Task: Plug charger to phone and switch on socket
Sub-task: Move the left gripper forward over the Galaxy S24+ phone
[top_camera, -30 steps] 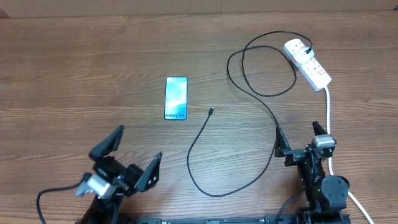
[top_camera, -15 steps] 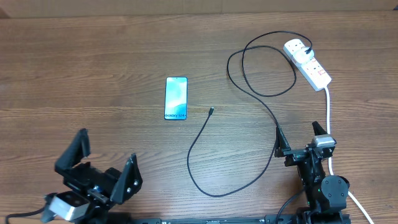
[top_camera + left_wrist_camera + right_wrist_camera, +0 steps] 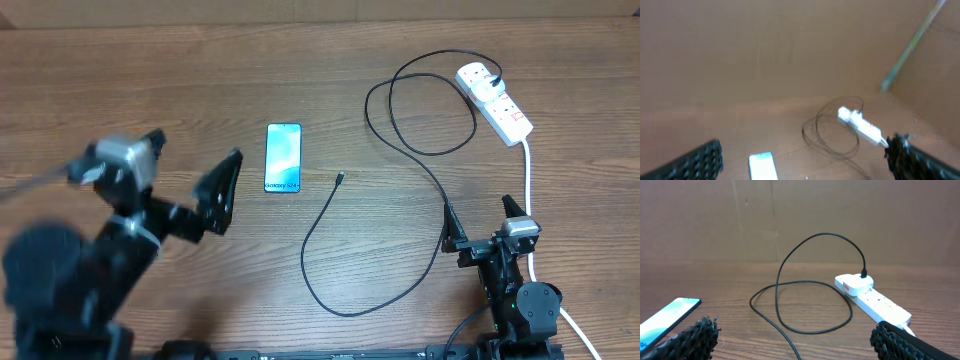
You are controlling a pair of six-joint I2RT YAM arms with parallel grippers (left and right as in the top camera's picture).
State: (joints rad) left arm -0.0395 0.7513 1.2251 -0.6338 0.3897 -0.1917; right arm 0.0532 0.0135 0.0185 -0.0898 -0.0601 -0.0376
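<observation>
The phone (image 3: 283, 158) lies flat, screen up, left of centre; it also shows in the left wrist view (image 3: 762, 166) and the right wrist view (image 3: 667, 316). The charger cable (image 3: 420, 160) loops from its plug in the socket (image 3: 495, 100) at the far right to its free connector tip (image 3: 340, 179), right of the phone. The socket also shows in the right wrist view (image 3: 875, 302). My left gripper (image 3: 190, 170) is open and empty, raised, left of the phone. My right gripper (image 3: 480, 215) is open and empty at the near right, the cable passing its left finger.
The socket's thick white lead (image 3: 528, 190) runs down the right side past my right arm. A cardboard wall (image 3: 800, 215) stands behind the wooden table (image 3: 120, 90).
My left arm has swung up from the near left edge toward the phone, its gripper still open. The right arm, phone, cable and socket have not moved.
</observation>
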